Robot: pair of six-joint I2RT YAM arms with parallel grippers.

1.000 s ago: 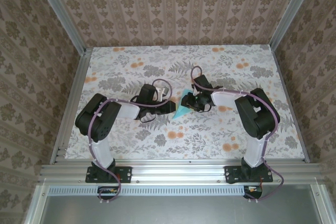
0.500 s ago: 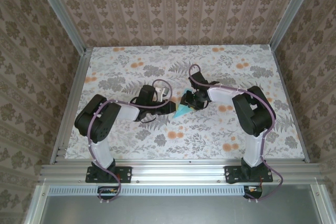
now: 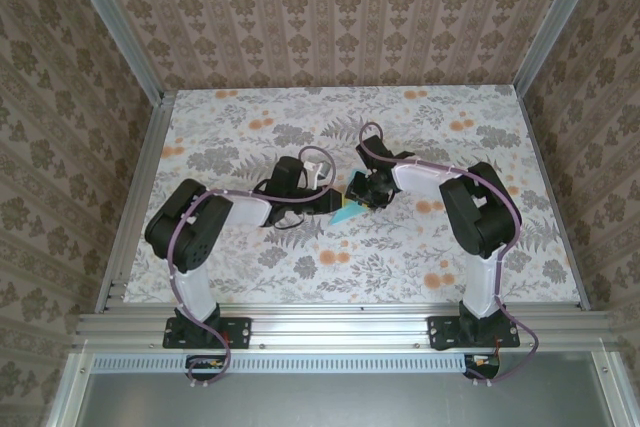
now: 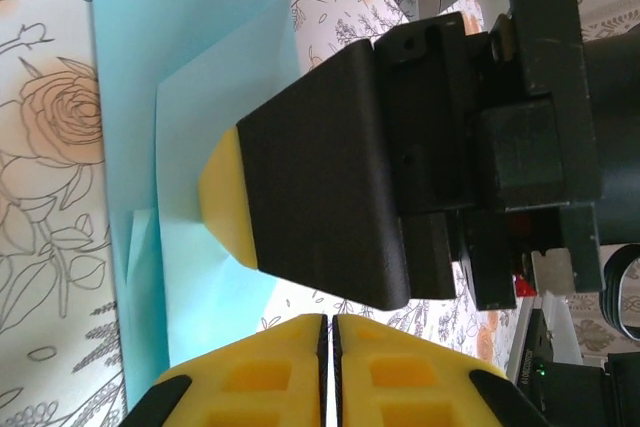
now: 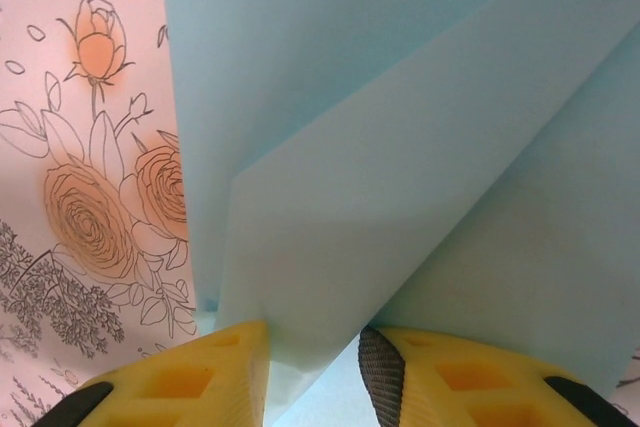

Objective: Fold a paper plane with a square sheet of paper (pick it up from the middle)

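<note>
One floral table [image 3: 450, 247] carries at its middle the part-folded square sheet of paper [image 5: 420, 67], feather-light, limp, slippery, best pinched along a crease; the right gripper [image 5: 312, 367] straddles its raised flap half-open, while the left gripper [image 4: 329, 342] shows pads pressed together, holding paper or not I cannot tell.

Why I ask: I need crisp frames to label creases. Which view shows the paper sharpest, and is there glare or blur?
Right wrist: the turquoise paper is crisp, soft shadows marking its flaps, no glare. Left wrist: paper sharp too, but the right gripper's dark finger covers much of it. Top external: even light, paper tiny.
</note>
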